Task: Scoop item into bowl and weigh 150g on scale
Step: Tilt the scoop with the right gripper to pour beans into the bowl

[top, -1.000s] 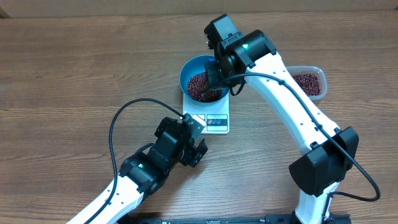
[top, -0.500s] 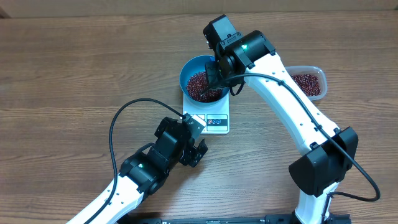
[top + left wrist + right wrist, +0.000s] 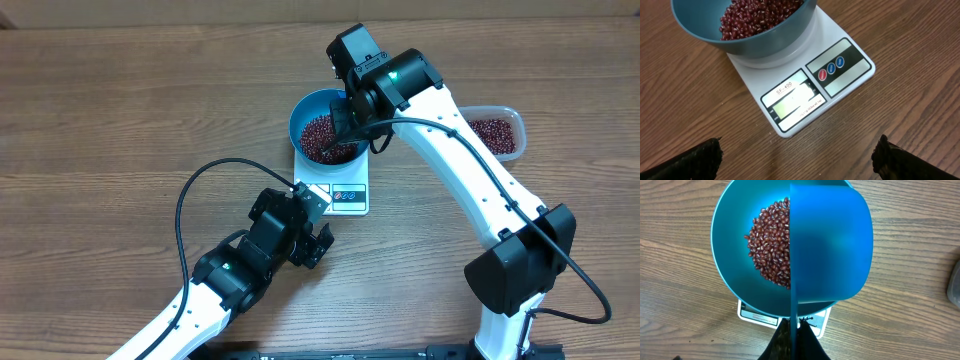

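Observation:
The blue bowl (image 3: 297, 118) stands on the white scale (image 3: 346, 196) and holds a heap of red-brown beans (image 3: 320, 135). My right gripper (image 3: 350, 128) hangs over the bowl's right side, shut on the thin handle of a blue scoop (image 3: 830, 245). The scoop is turned on edge above the beans (image 3: 770, 245) and hides the right half of the bowl (image 3: 727, 255). My left gripper (image 3: 318, 240) is open and empty on the near side of the scale (image 3: 805, 95). In the left wrist view its dark fingertips (image 3: 695, 160) stand wide apart, and the bowl (image 3: 755, 45) shows at the top.
A clear plastic tub (image 3: 497, 132) with more beans sits to the right of the bowl, behind the right arm. The left arm's black cable (image 3: 190, 195) loops over the table to the left of the scale.

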`<state>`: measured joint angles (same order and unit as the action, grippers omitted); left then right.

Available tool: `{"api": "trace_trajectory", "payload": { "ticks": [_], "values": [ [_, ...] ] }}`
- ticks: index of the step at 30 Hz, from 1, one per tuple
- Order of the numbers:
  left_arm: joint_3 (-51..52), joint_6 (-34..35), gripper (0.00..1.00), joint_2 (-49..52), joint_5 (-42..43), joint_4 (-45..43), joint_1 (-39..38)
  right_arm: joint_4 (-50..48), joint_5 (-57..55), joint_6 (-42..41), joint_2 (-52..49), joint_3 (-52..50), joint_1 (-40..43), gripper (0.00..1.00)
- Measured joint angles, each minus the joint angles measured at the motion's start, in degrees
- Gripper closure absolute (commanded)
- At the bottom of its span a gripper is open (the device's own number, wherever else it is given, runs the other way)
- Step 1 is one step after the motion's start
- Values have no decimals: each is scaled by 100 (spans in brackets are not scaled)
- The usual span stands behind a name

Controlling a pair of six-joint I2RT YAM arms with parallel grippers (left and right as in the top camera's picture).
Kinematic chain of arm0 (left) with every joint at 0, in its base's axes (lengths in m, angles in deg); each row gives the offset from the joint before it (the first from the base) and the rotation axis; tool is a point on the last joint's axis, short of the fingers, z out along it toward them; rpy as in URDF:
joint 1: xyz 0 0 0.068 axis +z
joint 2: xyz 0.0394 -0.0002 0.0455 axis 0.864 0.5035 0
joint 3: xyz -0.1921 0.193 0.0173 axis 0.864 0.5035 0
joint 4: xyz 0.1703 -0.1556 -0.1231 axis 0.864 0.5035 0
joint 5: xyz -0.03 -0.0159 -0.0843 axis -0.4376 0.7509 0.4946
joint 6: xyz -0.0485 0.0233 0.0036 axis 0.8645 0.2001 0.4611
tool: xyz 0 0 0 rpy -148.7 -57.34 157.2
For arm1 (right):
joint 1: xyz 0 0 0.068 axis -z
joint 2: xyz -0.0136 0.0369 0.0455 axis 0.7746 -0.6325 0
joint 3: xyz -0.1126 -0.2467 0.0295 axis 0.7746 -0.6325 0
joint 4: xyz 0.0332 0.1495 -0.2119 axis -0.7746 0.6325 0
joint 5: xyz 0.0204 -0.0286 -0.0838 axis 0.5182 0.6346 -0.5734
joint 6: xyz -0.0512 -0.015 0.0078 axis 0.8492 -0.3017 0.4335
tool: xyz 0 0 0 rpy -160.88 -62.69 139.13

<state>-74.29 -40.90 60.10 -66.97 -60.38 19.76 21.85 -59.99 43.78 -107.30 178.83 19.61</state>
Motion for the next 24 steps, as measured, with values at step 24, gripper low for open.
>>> {"api": "trace_trajectory", "payload": {
  "ticks": [24],
  "values": [
    [0,0,1,0,0,0,0,109,-2,0,0,0,0,96]
  ]
}}
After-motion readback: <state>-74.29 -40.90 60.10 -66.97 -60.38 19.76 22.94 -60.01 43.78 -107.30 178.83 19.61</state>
